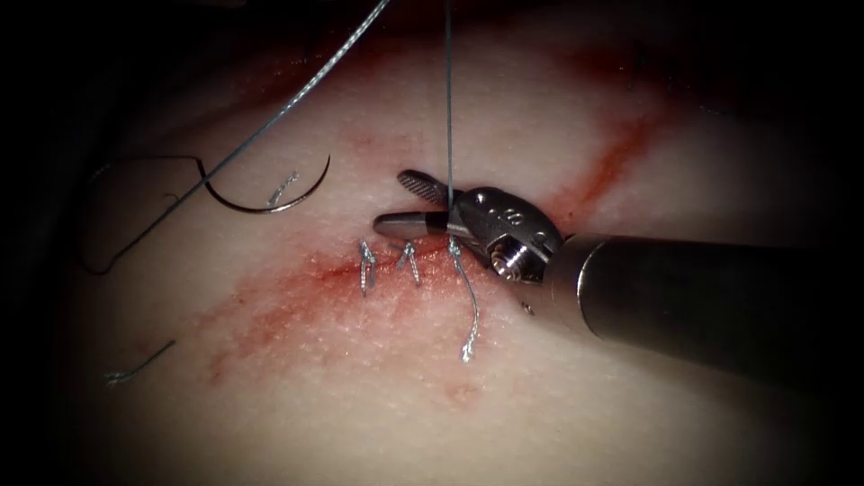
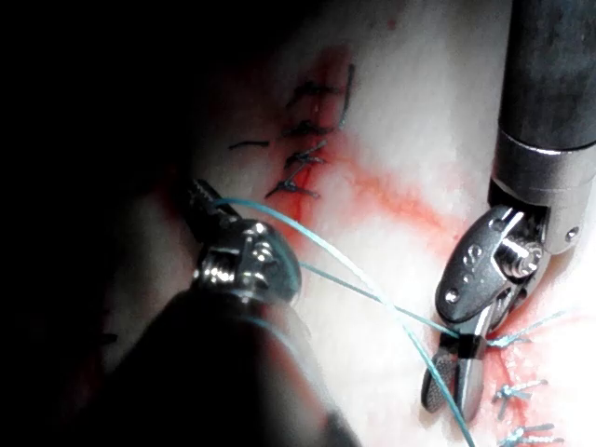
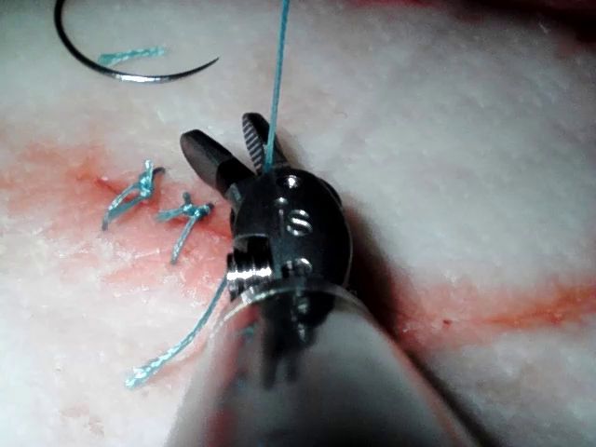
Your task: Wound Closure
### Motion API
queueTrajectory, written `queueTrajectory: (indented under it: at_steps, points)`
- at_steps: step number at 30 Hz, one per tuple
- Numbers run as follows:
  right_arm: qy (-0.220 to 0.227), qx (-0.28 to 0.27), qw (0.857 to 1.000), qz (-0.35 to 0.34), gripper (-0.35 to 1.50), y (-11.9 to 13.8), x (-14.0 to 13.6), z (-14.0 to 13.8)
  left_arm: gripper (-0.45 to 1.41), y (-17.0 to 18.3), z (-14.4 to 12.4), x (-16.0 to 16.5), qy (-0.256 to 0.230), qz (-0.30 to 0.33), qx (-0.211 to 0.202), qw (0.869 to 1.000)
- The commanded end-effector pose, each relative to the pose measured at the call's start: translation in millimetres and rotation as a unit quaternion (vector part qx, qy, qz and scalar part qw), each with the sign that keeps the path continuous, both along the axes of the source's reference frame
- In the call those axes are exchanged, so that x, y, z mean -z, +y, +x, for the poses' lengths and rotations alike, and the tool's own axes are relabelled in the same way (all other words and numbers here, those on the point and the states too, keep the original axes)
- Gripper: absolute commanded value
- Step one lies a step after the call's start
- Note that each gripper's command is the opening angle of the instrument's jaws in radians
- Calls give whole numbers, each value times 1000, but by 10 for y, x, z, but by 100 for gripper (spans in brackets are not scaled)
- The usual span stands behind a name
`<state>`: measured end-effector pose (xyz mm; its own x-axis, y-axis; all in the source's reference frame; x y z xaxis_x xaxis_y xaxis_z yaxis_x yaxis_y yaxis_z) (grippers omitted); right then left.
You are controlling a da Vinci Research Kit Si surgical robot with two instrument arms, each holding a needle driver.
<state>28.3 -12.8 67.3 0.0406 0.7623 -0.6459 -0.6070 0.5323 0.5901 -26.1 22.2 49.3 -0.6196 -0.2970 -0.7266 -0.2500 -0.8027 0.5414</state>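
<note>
Right tool [image 1: 409, 202] lies low over the cut, jaws parted astride thread [image 1: 448, 108]; needle [image 1: 270, 200] free on tissue [image 1: 630, 405].

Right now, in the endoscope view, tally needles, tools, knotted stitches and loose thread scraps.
Needle: 1, lying free on the tissue, left of the cut
Right tool: 1, open, thread between its jaws
Knotted stitches: 3
Loose thread scraps: 2
Total: 7

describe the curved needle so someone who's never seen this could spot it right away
Start at the right arm's tool, whose open jaws straddle a taut thread over the stitched cut. Look left and slightly up across the tissue to a thin dark metal arc lying flat and free, the needle. Unlike the pale frayed thread ends nearby, it is smooth, rigid and crescent-shaped.
</note>
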Motion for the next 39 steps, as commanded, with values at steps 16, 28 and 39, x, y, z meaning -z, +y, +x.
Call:
queueTrajectory:
  at_steps: [16, 28, 39]
  points:
    - [7, 9, 1000, -9, 115, -4, 8, -21, -45, -19, 1, 2, -5, -7, -9, 1000]
    - [-27, 11, 998, -49, 73, -5, 41, -134, -45, -133, -18, 32, -126, 10, -98, 987]
    - [-95, 98, 974, -182, -35, -3, 54, -169, -45, -256, -31, 68, -227, 56, -218, 947]
